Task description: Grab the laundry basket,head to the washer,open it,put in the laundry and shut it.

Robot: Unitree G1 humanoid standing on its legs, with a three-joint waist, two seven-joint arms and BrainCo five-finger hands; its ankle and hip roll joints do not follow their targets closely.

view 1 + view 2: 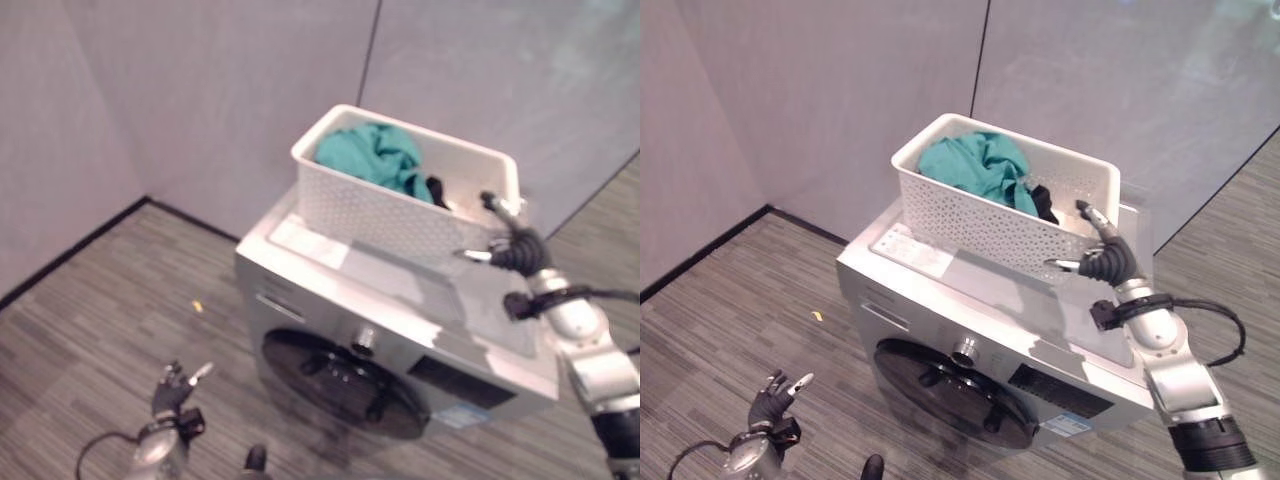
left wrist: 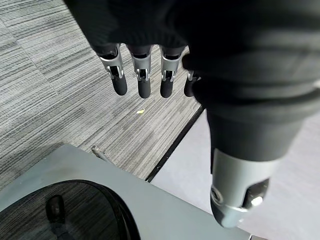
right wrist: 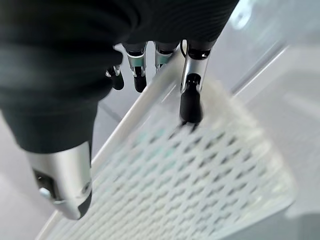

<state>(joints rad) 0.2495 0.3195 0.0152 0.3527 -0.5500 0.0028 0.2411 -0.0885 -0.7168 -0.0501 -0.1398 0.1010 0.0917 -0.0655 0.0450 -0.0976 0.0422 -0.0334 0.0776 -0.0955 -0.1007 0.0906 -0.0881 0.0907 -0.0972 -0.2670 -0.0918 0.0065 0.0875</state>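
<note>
Laundry basket [image 1: 990, 222] of teal clothes [image 1: 975, 165] atop washer [image 1: 970, 330], right hand [image 1: 1102, 255] straight-fingered against it, left hand [image 1: 772, 400] relaxed, low.

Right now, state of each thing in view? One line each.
Washer: door shut.
Laundry basket: upright on top of the washer, loaded.
Laundry: teal cloth heaped inside the basket, with a dark piece beside it.
Right hand: open, fingers over the basket's rim.
Left hand: open, low over the floor, holding nothing.
</note>
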